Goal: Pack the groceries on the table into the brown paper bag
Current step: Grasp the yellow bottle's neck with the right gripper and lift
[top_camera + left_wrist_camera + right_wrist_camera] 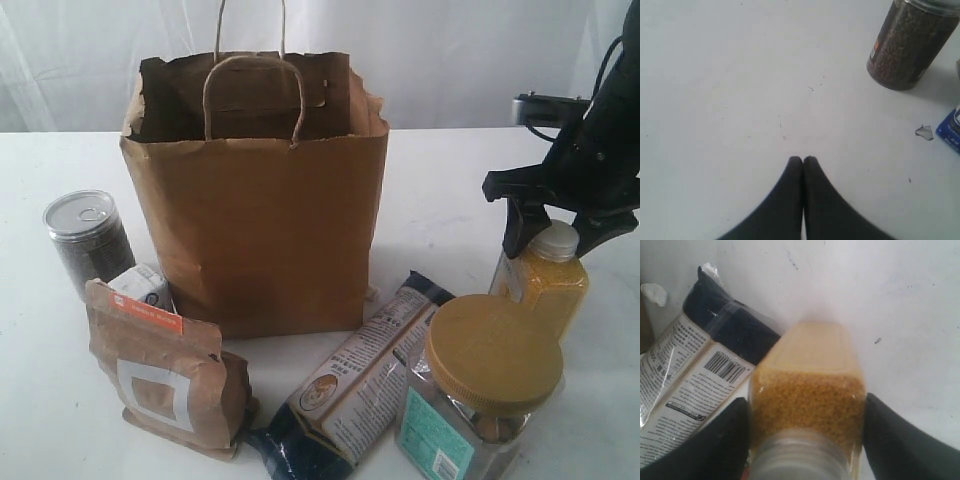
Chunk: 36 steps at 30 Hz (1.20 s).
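— Bottle?
— Yellow white-capped plastic bottle (545, 285) stands near the right edge of the white desk (430, 200). My right gripper (553, 245) straddles its shoulders; clamped? Yes. Probably heavy, slick; I'd hold under the cap.

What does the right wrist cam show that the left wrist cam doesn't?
Right wrist only: the yellow white-capped bottle standing between the right gripper fingers, and the long dark-blue packet beside it. Left wrist only: the grey pull-tab can and the shut left gripper. Both: the white table.
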### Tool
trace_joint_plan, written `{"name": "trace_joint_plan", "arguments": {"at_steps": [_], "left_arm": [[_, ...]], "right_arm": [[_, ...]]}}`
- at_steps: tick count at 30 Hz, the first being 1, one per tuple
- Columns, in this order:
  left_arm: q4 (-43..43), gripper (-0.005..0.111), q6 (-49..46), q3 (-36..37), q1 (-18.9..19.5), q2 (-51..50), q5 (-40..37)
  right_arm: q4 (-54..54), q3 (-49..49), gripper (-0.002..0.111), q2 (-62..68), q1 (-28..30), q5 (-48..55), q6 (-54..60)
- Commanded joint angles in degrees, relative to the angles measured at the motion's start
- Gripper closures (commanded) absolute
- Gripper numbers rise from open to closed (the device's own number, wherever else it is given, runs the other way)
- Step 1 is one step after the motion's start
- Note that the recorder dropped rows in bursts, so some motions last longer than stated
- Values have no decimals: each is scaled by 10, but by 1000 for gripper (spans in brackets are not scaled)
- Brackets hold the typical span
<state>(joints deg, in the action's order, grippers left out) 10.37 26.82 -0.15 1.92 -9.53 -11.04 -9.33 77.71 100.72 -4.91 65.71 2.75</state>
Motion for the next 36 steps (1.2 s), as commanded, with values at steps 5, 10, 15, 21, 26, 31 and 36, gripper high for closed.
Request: {"name": "trace_joint_plan", "arguments": {"at_steps": [5,10,15,21,26,31,36], "left_arm": [[-1,107,6,2,2,2,12],[-1,107,6,2,2,2,12],[-1,107,6,2,2,2,12],[-1,107,2,2,2,2,12],[-1,107,2,2,2,2,12],[-1,107,2,2,2,2,12],[0,107,2,2,2,2,12]], "right_arm": [[-1,-11,73,-2,3,-1,0],[-1,-11,83,-3,3,10,0],[-1,-11,89,-3,3,10,5],[-3,-11,100,-11,3,35,36],[3,0,106,-49,3,36,50],[4,30,108,-86,3,36,50],[15,32,108,-133,3,35,52]]}}
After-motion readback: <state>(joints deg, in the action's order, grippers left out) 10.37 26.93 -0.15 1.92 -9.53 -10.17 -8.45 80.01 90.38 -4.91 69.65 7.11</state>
